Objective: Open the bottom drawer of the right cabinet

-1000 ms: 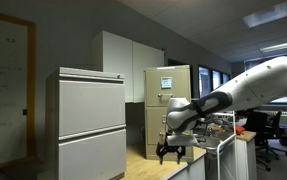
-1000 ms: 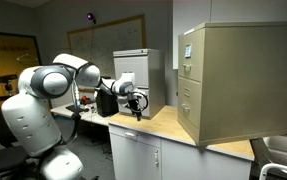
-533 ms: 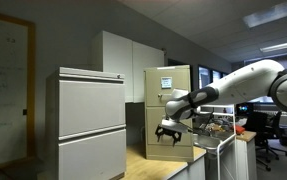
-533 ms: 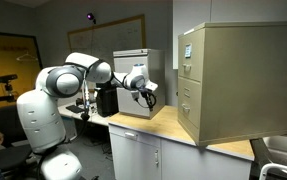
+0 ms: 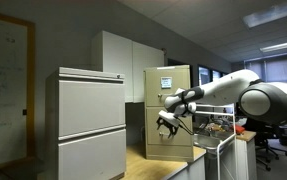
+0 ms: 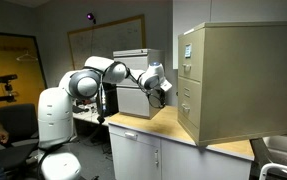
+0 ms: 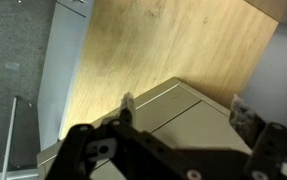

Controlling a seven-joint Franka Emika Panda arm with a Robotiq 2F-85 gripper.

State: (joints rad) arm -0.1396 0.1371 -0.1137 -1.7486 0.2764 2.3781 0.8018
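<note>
Atop one counter (image 6: 161, 124), one grey cabinet (image 5: 91, 120), the right cabinet (image 5: 183, 76), one end effector (image 5: 168, 124) near it, jaws apart.

In an exterior view the gripper (image 5: 168, 123) covers part of the lower front of the right cabinet (image 5: 173, 95). The bottom drawer (image 5: 180, 148) shows only in part, its handle small but in sight. The white sheets (image 5: 166, 82) above are too small to read. The arm (image 5: 253, 95) is cut off by the right edge. In an exterior view the right cabinet (image 6: 248, 80) also runs past the right edge, its drawer fronts seen steeply from the side. In the wrist view the fingers (image 7: 83, 150) are dark, blurred and cut off by the bottom edge; the tabletop (image 7: 163, 50) runs out past the top.
</note>
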